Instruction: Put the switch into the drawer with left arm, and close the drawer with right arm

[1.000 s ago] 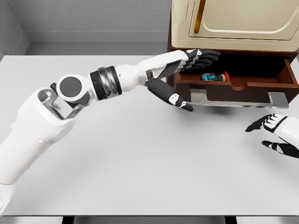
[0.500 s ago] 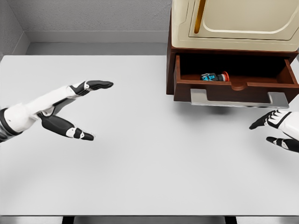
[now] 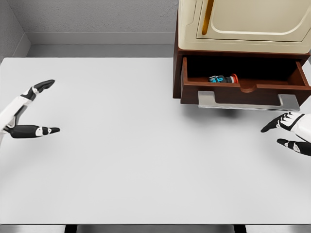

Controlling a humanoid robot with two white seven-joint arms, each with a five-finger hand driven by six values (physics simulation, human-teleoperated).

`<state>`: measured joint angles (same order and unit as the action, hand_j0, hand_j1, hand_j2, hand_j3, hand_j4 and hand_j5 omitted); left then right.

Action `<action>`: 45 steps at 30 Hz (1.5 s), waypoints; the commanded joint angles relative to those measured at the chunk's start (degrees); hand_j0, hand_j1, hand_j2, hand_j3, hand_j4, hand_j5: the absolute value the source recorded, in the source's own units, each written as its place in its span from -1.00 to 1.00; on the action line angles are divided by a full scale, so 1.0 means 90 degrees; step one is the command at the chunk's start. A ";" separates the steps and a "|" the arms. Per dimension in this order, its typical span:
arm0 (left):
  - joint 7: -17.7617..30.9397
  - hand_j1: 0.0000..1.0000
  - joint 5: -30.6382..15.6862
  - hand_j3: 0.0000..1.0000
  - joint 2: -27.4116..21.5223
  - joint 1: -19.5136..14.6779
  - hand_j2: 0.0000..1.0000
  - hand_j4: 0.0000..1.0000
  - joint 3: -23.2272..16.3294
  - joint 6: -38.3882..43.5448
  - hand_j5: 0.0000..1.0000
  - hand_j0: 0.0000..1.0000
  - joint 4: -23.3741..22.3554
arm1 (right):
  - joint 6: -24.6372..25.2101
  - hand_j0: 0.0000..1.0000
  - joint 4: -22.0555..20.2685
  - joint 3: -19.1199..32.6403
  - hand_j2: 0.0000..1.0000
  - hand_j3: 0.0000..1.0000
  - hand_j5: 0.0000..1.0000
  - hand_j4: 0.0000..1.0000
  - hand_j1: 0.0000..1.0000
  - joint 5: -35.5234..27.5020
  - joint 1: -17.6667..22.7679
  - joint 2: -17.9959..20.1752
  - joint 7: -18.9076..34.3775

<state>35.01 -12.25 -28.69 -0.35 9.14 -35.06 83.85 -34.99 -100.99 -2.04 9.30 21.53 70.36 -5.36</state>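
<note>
Switch [image 3: 223,79] lay inside open drawer [image 3: 245,92] at 1 o'clock; looked small, rigid, light. Drawer's metal handle [image 3: 248,102] the spot to push. L hand [image 3: 24,114] and R hand [image 3: 291,131]: fingers spread, empty.

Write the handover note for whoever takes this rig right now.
Left hand: open, empty, at the table's far left edge.
Right hand: open, empty, low right, just in front of the drawer, not touching it.
Switch: lying inside the open drawer.
Done: switch placed.
Left: right hand pushes the drawer shut by its metal handle.
</note>
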 commanded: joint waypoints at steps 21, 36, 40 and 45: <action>-0.0001 1.00 -0.0026 1.00 0.0336 -0.0020 1.00 1.00 0.0117 0.0007 1.00 1.00 -0.0098 | -0.0001 0.28 -0.0019 -0.0008 0.28 0.28 0.28 0.28 0.28 -0.0379 -0.0234 0.0249 0.0038; -0.0001 1.00 -0.0026 1.00 0.0366 -0.0020 1.00 1.00 0.0117 0.0007 1.00 1.00 -0.0088 | -0.0001 0.29 -0.0029 -0.0018 0.29 0.29 0.29 0.29 0.29 -0.0330 -0.0146 -0.0210 0.0029; -0.0001 1.00 -0.0026 1.00 0.0366 -0.0020 1.00 1.00 0.0107 0.0007 1.00 1.00 -0.0088 | -0.0001 0.29 -0.0019 -0.0018 0.29 0.29 0.29 0.29 0.29 -0.0311 -0.0234 -0.0327 0.0029; -0.0001 1.00 -0.0026 1.00 0.0376 -0.0029 1.00 1.00 0.0107 0.0007 1.00 1.00 -0.0088 | -0.0001 0.29 -0.0019 -0.0018 0.29 0.29 0.29 0.29 0.29 -0.0281 -0.0312 -0.0347 0.0019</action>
<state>35.02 -12.01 -25.30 -0.62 10.11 -35.11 83.00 -34.99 -101.15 -2.21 6.99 18.72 67.34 -5.14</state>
